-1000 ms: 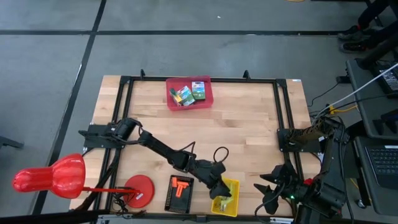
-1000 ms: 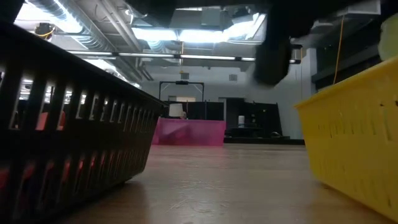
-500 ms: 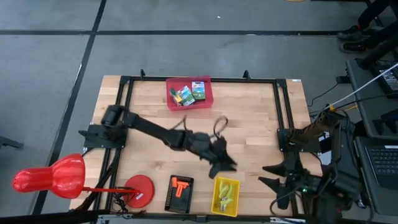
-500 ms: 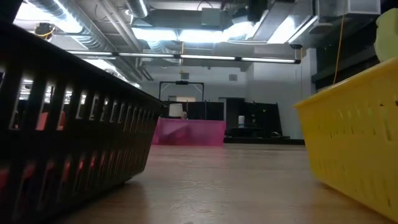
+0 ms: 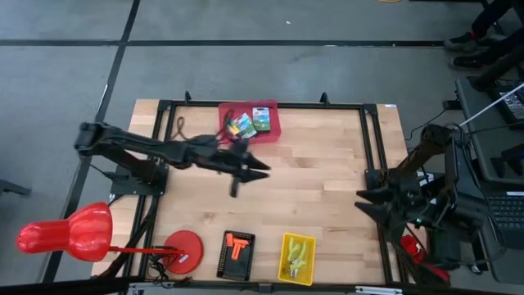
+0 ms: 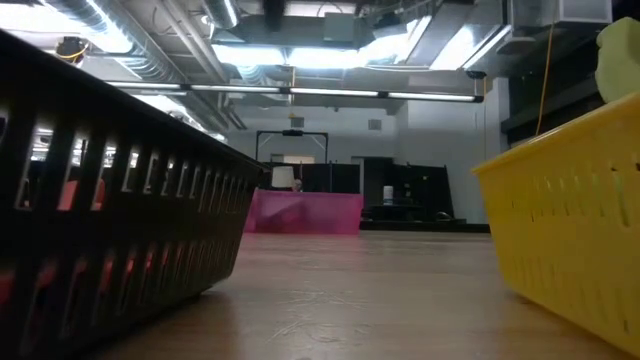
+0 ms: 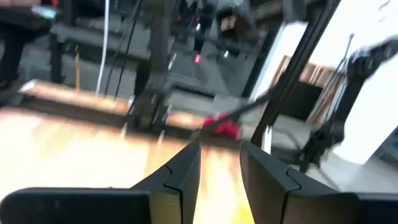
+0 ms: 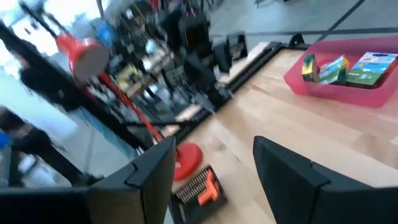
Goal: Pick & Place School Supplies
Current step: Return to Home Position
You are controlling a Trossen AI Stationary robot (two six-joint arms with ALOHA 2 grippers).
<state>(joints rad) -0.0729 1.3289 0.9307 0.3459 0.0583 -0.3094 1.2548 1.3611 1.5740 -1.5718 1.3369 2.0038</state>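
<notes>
The school supplies, small green-and-yellow boxes (image 5: 262,119) (image 8: 373,67), lie in a pink tray (image 5: 270,138) at the table's far middle. In the right wrist view two more pieces (image 8: 333,70) (image 8: 309,65) lean beside the flat box. My left gripper (image 5: 255,170) (image 7: 221,168) hangs level over the table's middle, just on the near side of the tray. It is open by a narrow gap, with nothing between the fingers. My right gripper (image 5: 360,201) (image 8: 214,168) stands at the table's right edge, open wide and empty.
At the near edge stand a yellow basket (image 5: 296,260) (image 6: 570,230) with yellow-green-handled pliers, a black basket (image 5: 237,256) (image 6: 100,200) with an orange tool, and a red disc (image 5: 182,250). A black frame (image 5: 368,139) rims the table. Bare wood lies between tray and baskets.
My left gripper has risen from over the yellow basket and swung toward the table's far edge and left, up to the pink tray, rolling as it went. My right gripper has moved toward the far edge along the table's right side and turned.
</notes>
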